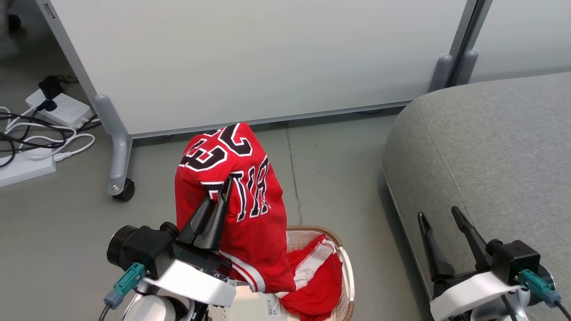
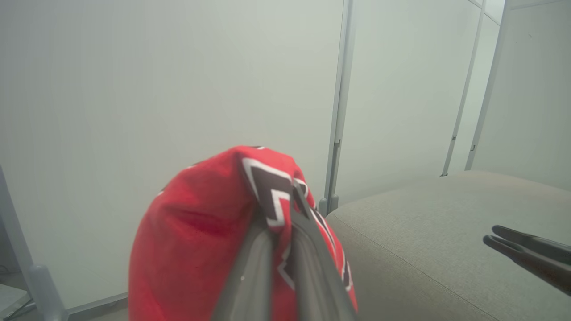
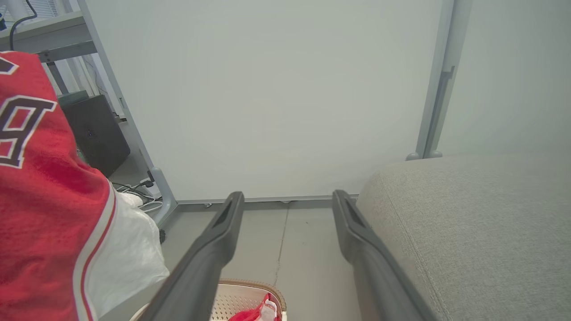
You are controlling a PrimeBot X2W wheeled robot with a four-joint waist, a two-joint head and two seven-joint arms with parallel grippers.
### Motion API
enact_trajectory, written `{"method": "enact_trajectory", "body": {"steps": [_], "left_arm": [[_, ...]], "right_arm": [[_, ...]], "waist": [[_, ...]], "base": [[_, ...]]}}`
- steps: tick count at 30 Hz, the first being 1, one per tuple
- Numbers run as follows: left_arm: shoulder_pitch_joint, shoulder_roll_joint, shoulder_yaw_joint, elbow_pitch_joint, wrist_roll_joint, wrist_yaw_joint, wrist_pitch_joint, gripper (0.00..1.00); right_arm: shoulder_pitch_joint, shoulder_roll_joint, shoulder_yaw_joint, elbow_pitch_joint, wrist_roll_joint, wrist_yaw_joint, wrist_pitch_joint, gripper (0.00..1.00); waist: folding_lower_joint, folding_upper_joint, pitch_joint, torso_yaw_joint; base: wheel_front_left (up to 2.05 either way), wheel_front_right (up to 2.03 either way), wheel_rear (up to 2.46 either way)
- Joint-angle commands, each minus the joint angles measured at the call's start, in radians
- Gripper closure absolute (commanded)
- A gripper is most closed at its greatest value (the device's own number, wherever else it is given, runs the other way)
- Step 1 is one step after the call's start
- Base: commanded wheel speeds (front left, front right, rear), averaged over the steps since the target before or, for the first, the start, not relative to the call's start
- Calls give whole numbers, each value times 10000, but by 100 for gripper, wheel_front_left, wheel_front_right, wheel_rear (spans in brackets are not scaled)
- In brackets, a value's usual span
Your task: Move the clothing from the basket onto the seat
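Red sports jersey with black, white-edged letters and numbers hangs lifted above the cream-white perforated plastic laundry basket. It is draped like a hood over the tips of the left gripper. That gripper's two long dark fingers are pressed close together with a fold of the lettered cloth pinched between them. In the left wrist view the cloth bunches over the fingertips and falls away on both sides. The jersey's striped hem trails down toward the basket's left side. It seems to reach inside, though the pale forearm hides that spot.

A second red piece with white stripes and trim lies crumpled in the basket against its right wall. Only the far curve of the brown woven-look rim is plain to see. The near part is cut off at the bottom of the head view, and a barcode sticker peeks out on the basket floor.

The right gripper hovers with its fingers spread wide and nothing between them, over the left edge of the large grey fabric seat, below its rounded corner. The seat stands just right of the basket, across a strip of grey floor. A pale grey wheeled partition panel closes off the back.
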Motion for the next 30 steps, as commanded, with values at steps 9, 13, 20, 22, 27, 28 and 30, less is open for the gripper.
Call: {"method": "enact_trajectory", "body": {"steps": [9, 13, 20, 22, 27, 28, 30], "left_arm": [[84, 135, -21, -184, -65, 101, 65, 100], [17, 160, -31, -161, -75, 109, 44, 100], [-71, 188, -88, -151, -112, 129, 9, 100], [-109, 197, -106, -169, -103, 142, 25, 100], [-195, 201, -190, -220, -67, 141, 47, 100], [-219, 199, -221, -223, -62, 126, 58, 100], [-319, 174, -298, -208, -66, 59, 56, 100]], "right_arm": [[54, -48, 42, -98, 117, 19, 78, 0], [49, -50, 53, -108, 124, 19, 65, 0], [-319, -44, 477, -284, 243, 19, -13, 0], [-569, -42, 962, -385, 395, 19, -48, 0], [-1455, -47, 2726, -216, 912, 19, -135, 0], [-1647, -47, 3155, -126, 1065, 19, -153, 0], [-2049, -50, 3916, 96, 1168, 19, -256, 0]], "waist": [[0, 0, -11, 96], [0, 0, -15, 102], [0, 0, -24, 124], [0, 0, -11, 134], [0, 0, 17, 183], [0, 0, 23, 212], [0, 0, 54, 315]], "base": [[0, 0, 0], [0, 0, 0], [0, 0, 0], [0, 0, 0], [0, 0, 0], [0, 0, 0], [0, 0, 0]]}}
